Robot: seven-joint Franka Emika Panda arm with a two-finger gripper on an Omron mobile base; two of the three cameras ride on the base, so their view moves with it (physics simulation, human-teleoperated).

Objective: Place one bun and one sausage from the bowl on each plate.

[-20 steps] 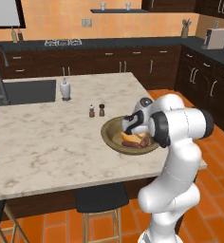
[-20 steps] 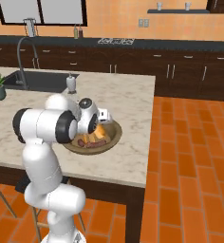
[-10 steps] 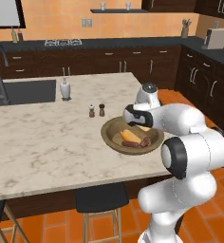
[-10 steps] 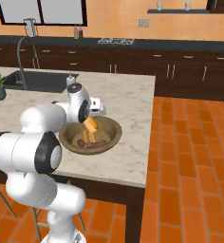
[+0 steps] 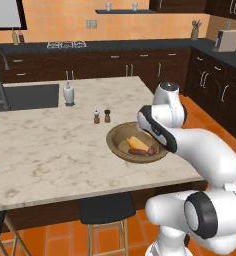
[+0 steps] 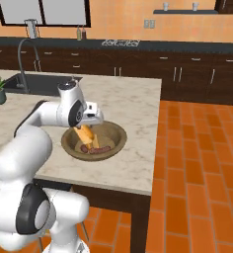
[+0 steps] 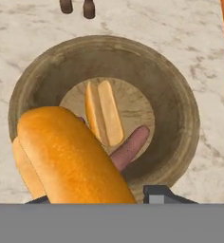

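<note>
Fingers (image 6: 87, 134) are clamping a bun (image 7: 69, 156) and holding it just above the bowl (image 7: 180, 118) near the counter's (image 5: 50, 150) right edge. It is looking soft and light, likely to dent, so a gentle hold across its middle seems best. The bowl is carrying another split bun (image 7: 103, 114) and sausages (image 7: 130, 147).

I see the bowl (image 7: 180, 85) on the tabletop (image 5: 50, 150), with a bun (image 7: 103, 111) and a sausage (image 7: 129, 148) inside. Above it my tool (image 6: 89, 141) holds a second bun (image 7: 71, 156). Two shakers (image 5: 101, 116) stand behind the bowl.
</note>
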